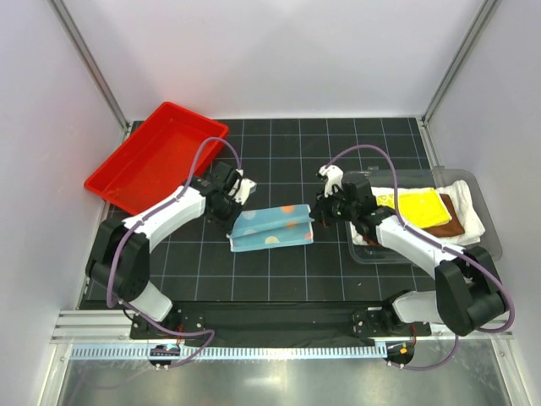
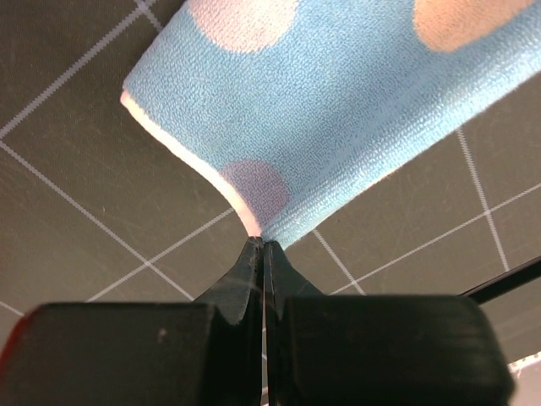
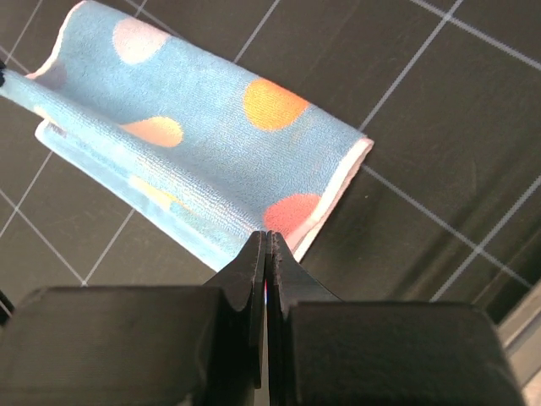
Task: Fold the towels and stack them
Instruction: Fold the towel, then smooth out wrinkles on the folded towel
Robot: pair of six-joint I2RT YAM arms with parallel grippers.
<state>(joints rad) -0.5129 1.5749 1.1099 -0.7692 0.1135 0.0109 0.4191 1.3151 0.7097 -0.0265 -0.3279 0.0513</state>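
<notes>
Top external view: a black gridded mat (image 1: pixel 279 152) is being shown from above, with both arms reaching inward from the near edge.
Red tray (image 1: pixel 161 161): it is being propped at a tilt over the mat's far-left corner, beside the left arm.
Clear bin (image 1: pixel 363 249): it is being kept at the right edge of the mat, under the right arm's forearm.
White towel (image 1: pixel 469 216): it is being kept lowest in the bin, spilling over the bin's right side.
Light-blue towel (image 1: pixel 272 227): it is being held at mid-mat between the two grippers, partly folded, with coloured dots facing up.
Yellow towel (image 1: pixel 420 209): it is being carried on top of the pile in the bin.
Brown towel (image 1: pixel 452 224): it is being sandwiched between yellow and white, only its edge showing.
Left gripper (image 2: pixel 264 245): its fingers are being pressed together on a corner of the light-blue towel, which is being lifted off the mat there.
Right gripper (image 3: pixel 266 238): its fingers are being pressed together on the opposite end's white-trimmed edge, beside a red dot.
</notes>
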